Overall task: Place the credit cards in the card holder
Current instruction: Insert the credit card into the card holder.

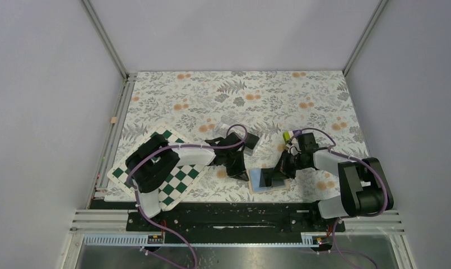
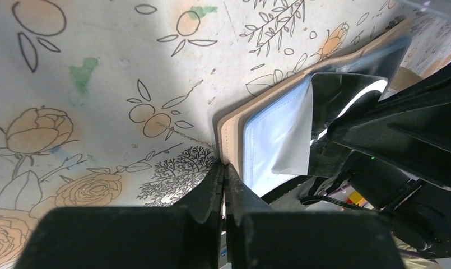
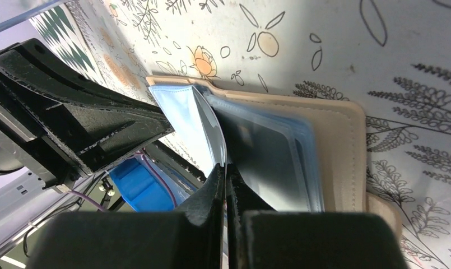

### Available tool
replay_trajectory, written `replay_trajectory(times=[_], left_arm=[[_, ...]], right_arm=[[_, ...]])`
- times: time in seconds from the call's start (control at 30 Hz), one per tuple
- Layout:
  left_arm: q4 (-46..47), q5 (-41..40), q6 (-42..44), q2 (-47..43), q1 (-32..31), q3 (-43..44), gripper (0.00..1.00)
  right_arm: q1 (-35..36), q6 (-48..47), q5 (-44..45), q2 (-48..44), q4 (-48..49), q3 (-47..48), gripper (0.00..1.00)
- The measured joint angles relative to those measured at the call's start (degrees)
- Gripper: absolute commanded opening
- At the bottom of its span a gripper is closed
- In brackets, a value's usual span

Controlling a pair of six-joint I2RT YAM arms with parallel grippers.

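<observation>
Clamps right claw [image 3: 226,168] on clear plastic inner leaf [image 3: 209,126] of card holder [image 3: 340,134], holding it up to bare a pocket; braces left claw [image 2: 223,168], tips together, at tan corner [image 2: 229,126], seemingly steadying.

The card holder [image 1: 261,179] is tan with a light blue lining, the cloth [image 1: 212,95] beneath it is white printed with grey ferns and orange blossoms, and the chequered board [image 1: 181,179] left of the card holder is green-and-white.
</observation>
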Motion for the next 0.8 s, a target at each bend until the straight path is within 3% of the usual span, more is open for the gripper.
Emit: replay_trajectory(times=[0.47,0.8], left_arm=[[-1.4,-1.8,2.5,0.5,-0.3,1.7,0.00],[-2.2,-1.6,3.7,1.2,-0.3,2.8,0.00]], right_arm=[[1.5,-3.4,3.3,-5.8,-9.8,2.4,0.00],[1.7,-3.6,1.2,-1.5,-7.4,2.2,0.00]])
